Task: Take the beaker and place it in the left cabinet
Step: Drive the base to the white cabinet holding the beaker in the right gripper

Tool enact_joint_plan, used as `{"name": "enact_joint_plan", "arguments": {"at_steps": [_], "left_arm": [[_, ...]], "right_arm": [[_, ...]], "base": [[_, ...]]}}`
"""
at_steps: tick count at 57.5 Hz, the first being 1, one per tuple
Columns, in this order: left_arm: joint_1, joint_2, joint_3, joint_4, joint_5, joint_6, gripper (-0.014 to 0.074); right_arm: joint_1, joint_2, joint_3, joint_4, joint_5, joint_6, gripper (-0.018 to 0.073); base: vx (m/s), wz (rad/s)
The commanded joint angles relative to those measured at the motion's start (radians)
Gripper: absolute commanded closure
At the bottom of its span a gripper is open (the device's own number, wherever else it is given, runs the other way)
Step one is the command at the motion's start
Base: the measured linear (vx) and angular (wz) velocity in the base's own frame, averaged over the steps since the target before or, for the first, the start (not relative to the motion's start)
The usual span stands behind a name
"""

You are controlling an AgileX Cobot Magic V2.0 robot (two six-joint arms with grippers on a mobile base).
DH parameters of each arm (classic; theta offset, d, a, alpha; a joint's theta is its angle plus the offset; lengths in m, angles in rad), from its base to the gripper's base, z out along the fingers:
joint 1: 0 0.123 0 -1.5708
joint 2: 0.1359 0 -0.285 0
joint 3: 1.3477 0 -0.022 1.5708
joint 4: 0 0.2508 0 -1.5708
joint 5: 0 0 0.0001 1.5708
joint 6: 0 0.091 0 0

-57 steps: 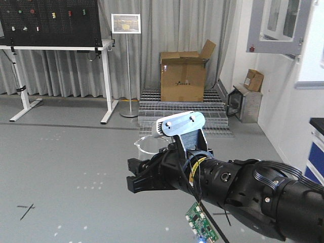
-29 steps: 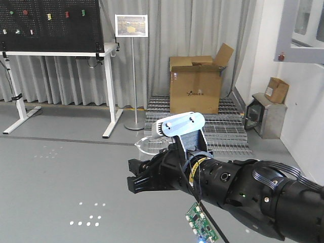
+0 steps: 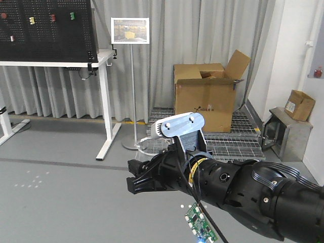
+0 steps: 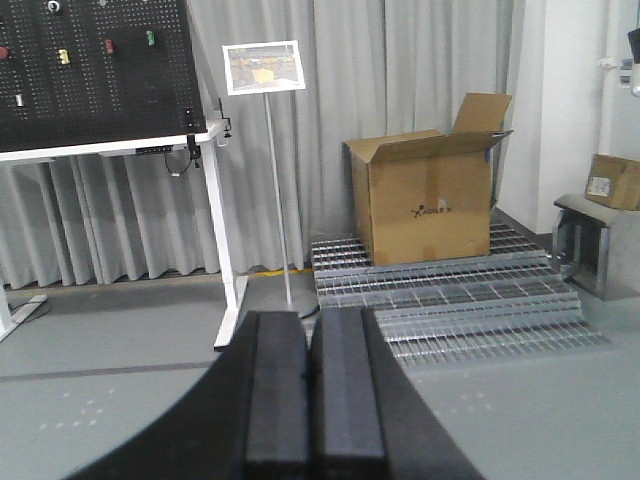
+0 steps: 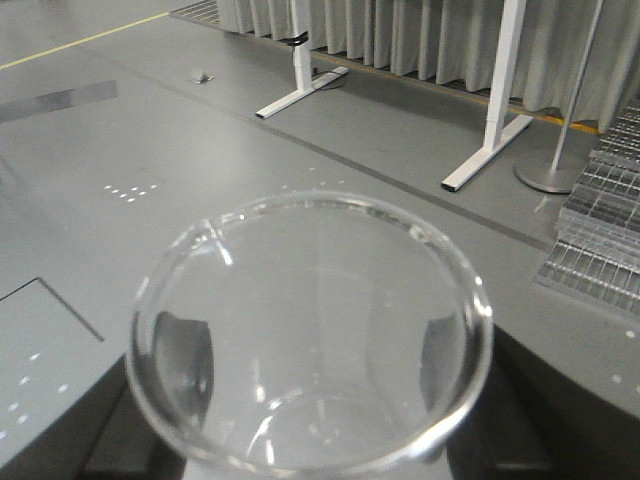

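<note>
Transit: my right gripper clamped on small clear glass beaker, left gripper pinched together, empty; I'd keep it upright, moving slowly.

Bright even indoor light, soft shadows, glints on beaker rim, soft focus

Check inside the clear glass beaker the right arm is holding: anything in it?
The clear glass beaker looks empty: no liquid or object shows. Dark fingers show through its wall on both sides. Its whole outline is inside the frame.
</note>
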Motion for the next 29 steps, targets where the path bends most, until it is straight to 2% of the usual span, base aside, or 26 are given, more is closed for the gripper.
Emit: {"name": "enact_joint_plan", "arguments": {"at_steps": [1,29], "left_arm": [[-0.001,-0.019,0.016,-0.007,-0.084,-0.003,0.0595],[-0.001,-0.019,0.016,-0.007,-0.084,-0.003,0.0595]], "right_arm": [[-0.001,-0.041,-0.036,-0.002,-0.073,0.001,0.0568],[-0.001,-0.041,-0.036,-0.002,-0.069,0.001,0.0568]], "base": [[0.67,-0.03],[0.63,-0.09]]}}
